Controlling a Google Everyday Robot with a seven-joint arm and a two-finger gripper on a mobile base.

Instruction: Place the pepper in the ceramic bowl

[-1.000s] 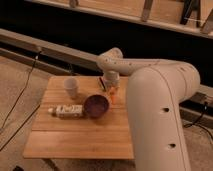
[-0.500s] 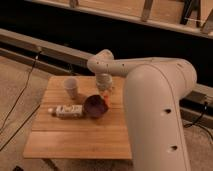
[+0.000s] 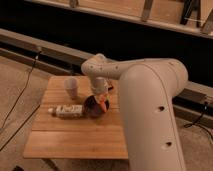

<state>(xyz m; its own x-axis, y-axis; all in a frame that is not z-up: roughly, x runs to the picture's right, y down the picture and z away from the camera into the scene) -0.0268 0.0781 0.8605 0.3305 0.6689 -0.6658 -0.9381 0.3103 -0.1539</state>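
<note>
The gripper (image 3: 101, 100) hangs over the ceramic bowl (image 3: 91, 107) at mid-table, fingers pinched together on the pepper (image 3: 103, 105). Its orange tip points down at the bowl's right side, lined up for a drop, I'd say. The cup (image 3: 71, 87) and the lying bottle (image 3: 66, 110) sit to the left.

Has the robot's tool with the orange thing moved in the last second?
Yes. The tool, holding the pepper, has shifted left from beside the ceramic bowl to over it.
</note>
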